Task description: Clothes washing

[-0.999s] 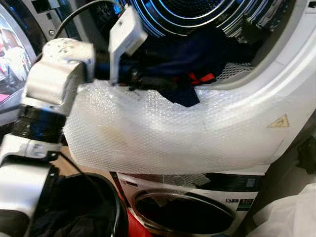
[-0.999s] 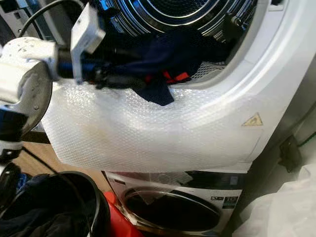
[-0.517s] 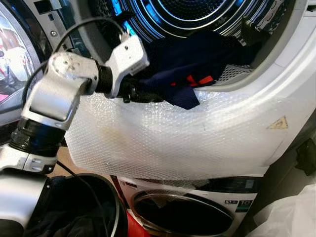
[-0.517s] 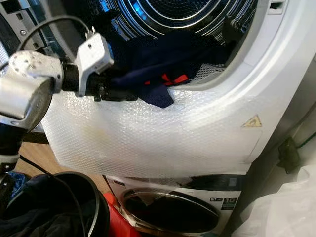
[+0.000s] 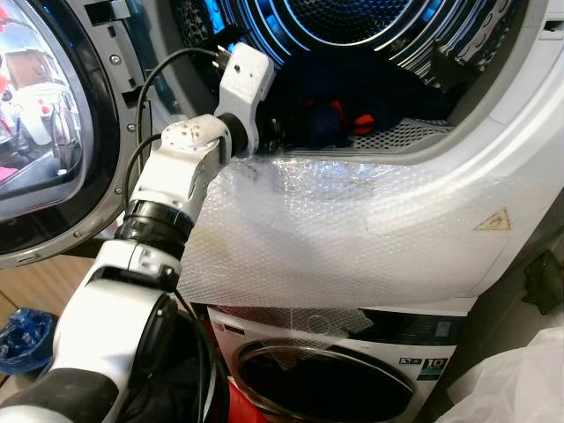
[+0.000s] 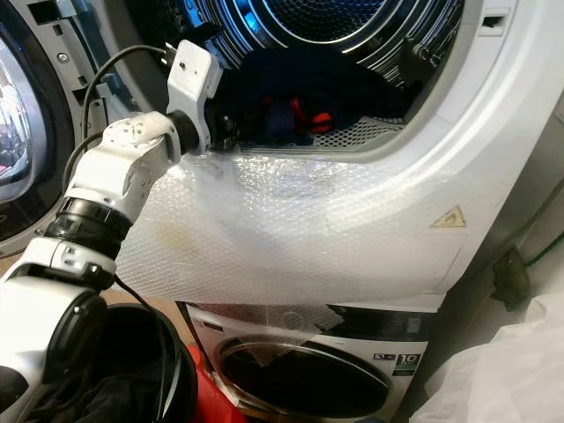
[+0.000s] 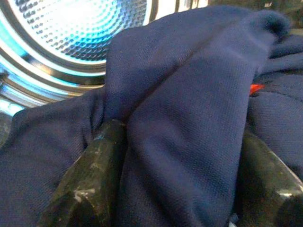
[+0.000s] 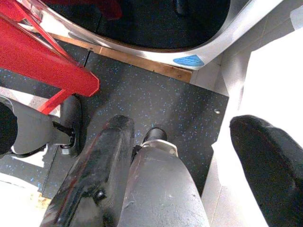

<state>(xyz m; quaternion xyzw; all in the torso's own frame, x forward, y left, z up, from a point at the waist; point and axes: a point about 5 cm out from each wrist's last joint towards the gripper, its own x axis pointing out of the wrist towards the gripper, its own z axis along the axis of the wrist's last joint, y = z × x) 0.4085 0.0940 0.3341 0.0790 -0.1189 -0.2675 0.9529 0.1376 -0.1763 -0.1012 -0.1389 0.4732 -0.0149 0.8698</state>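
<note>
Change: a moment before, the navy garment [image 5: 339,115] drooped over the drum's front lip onto the bubble wrap; it had since been pushed wholly inside, and the left arm had reached deeper into the opening.
Left gripper [image 7: 184,175]: inside the mouth of the upper machine, at the left side of the opening, its two black fingers [image 7: 90,175] spread wide around a thick fold of the navy cloth.
Navy garment: heaped on the drum floor just behind the front lip, with a red patch [image 5: 361,122] showing among the folds.
Upper machine's drum [image 5: 370,26]: ribbed steel, lit blue, standing open.
Bubble wrap [image 5: 335,229]: taped across the white front panel below the opening, from the left edge across to near the yellow warning triangle [image 5: 493,220].
Door [image 5: 44,123]: swung open to the left, its round glass catching reflections.
Lower machine [image 5: 326,379]: stacked directly beneath, round door shut, more wrap at its top edge.
Black basket [image 6: 150,379]: on the floor at the lower left, with dark clothes in it.
Right gripper [image 8: 184,156]: hanging low over the dark speckled floor [image 8: 142,80], fingers spread apart and holding nothing, a red frame [image 8: 47,56] nearby.
</note>
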